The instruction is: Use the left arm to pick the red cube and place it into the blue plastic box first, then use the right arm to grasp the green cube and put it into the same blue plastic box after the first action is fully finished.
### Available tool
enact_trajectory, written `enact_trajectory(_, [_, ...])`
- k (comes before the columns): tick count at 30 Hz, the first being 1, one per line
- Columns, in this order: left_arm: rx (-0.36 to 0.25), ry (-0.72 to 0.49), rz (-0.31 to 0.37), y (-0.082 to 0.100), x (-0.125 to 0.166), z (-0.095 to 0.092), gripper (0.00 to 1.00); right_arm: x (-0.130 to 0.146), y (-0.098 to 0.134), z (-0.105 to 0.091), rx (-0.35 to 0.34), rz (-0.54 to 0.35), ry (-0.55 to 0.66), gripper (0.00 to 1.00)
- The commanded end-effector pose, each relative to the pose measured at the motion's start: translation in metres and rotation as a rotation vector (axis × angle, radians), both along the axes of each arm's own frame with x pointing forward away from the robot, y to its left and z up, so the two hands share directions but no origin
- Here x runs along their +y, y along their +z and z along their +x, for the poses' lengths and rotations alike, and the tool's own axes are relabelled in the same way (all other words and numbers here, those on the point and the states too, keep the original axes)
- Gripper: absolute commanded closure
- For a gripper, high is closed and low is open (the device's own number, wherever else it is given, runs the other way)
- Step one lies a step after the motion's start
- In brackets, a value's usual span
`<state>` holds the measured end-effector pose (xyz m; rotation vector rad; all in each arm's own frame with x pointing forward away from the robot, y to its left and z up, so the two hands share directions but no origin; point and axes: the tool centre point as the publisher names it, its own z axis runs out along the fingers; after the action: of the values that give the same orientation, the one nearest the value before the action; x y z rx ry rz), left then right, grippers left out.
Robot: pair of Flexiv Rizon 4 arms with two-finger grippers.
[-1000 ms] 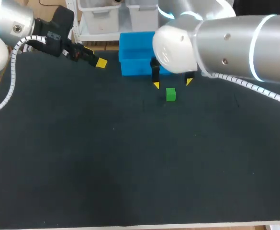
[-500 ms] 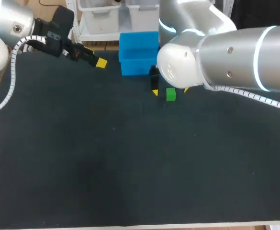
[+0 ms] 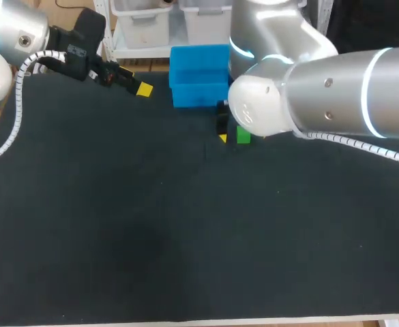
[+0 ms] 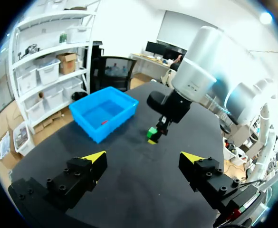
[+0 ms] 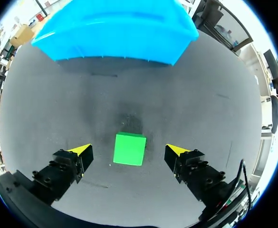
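Green cube (image 5: 129, 148): small, rigid, probably light; lay on counter (image 5: 210, 99) inside right claw (image 5: 129, 150), spread wide, holding nothing; best gripped across opposite flat faces.

The left arm (image 3: 15, 37) enters from ten o'clock, the left gripper (image 4: 143, 156) spread wide. The right arm (image 3: 335, 95) reaches in from three o'clock; the right gripper (image 5: 128, 149) points down, fingers apart, seemingly low.

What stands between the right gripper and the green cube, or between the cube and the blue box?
Nothing visible. The green cube lies untouched between the open fingers of the right gripper, and only bare black mat separates it from the blue box.
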<state>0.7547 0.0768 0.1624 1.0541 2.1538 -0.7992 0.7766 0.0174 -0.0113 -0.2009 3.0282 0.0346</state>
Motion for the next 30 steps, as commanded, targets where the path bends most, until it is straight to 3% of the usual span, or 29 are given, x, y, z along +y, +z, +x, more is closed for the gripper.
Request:
enact_trajectory(1, [-0.005,-0.001,-0.005,-0.001,0.001,-0.001,0.0,0.0,-0.004,0.001,-0.006,0.01,0.01,0.17])
enact_trajectory(2, [-0.005,-0.001,-0.005,-0.001,0.001,-0.001,0.0,0.0,-0.005,0.001,-0.007,0.009,0.014,0.81])
enact_trajectory(3, [-0.005,-0.001,-0.005,-0.001,0.001,-0.001,0.0,0.0,-0.005,0.001,-0.008,0.007,0.016,1.0])
enact_trajectory(17, [-0.005,-0.001,-0.005,-0.001,0.001,-0.001,0.0,-0.008,0.007,0.002,-0.009,-0.009,0.03,1.0])
enact_trajectory(25, [-0.005,-0.001,-0.005,-0.001,0.001,-0.001,0.0,-0.025,0.041,0.002,-0.02,-0.035,0.03,1.0])
enact_trajectory(30, [-0.005,-0.001,-0.005,-0.001,0.001,-0.001,0.0,-0.036,0.071,0.011,-0.061,-0.046,0.041,1.0])
